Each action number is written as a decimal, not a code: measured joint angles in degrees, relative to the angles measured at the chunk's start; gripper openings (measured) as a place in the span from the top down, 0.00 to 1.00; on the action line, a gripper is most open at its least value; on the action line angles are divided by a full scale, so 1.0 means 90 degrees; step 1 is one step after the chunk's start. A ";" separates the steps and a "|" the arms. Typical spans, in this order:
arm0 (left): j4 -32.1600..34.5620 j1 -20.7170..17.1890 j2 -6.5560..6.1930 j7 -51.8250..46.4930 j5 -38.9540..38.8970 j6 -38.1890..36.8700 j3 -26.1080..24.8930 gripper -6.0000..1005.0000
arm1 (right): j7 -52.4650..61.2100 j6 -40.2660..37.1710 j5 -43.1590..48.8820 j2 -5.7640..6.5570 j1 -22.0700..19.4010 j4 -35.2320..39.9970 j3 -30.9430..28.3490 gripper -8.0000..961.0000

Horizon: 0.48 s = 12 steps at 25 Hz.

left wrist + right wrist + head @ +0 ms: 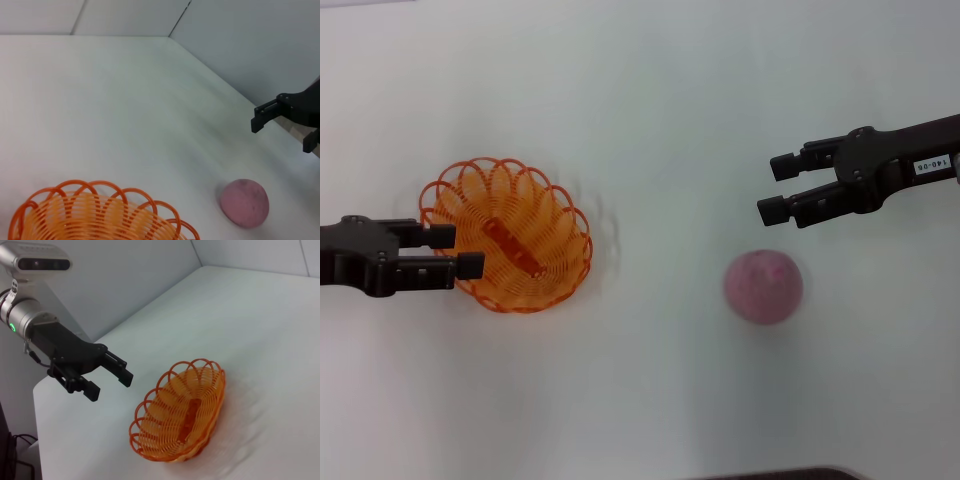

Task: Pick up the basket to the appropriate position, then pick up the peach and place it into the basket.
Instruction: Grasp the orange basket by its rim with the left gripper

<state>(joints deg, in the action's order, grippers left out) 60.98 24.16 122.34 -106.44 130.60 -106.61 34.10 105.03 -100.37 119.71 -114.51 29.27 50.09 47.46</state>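
1. The basket (508, 236) sits on the white bench (650, 110) on the robot's left side. It is upright, with its opening facing up. Nothing lies inside it apart from its own orange base strip.

2. The left hand (462, 250) is at the basket's left edge. In the head view its two fingertips overlap the scalloped rim. In the right wrist view, the left hand (112, 381) is above and clear of the rim. The fingers are parted and grip nothing: released.

3. The peach (763, 286) rests on the bench on the robot's right side, well apart from the basket. Nothing touches it. The left wrist view also shows the peach (244, 203) beyond the basket (95, 212) rim, lying alone on the surface.

4. The right hand (778, 188) hangs over the bench, beyond the peach and slightly to its right, and is apart from it. Its fingers point toward the robot's left. They are spread with a clear gap between them and hold nothing: released. The left wrist view shows this right hand (281, 128) in the air above the bench.
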 joint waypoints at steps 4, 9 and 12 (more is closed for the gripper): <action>-0.0007 0.0009 0.0000 0.0000 0.0000 0.0010 0.0000 0.27 | 0.0000 0.0000 0.0000 -0.0001 0.0001 0.0000 0.0000 0.04; -0.0008 0.0023 0.0000 0.0000 0.0000 0.0010 0.0000 0.27 | 0.0000 0.0000 0.0000 0.0000 0.0013 0.0000 0.0000 0.04; -0.0008 0.0030 0.0000 0.0000 0.0000 0.0010 0.0000 0.28 | 0.0000 0.0000 0.0000 0.0000 0.0015 0.0000 0.0000 0.04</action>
<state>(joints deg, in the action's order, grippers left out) 60.90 24.42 122.35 -106.43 130.60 -106.51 34.10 105.03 -100.37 119.71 -114.51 29.41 50.10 47.46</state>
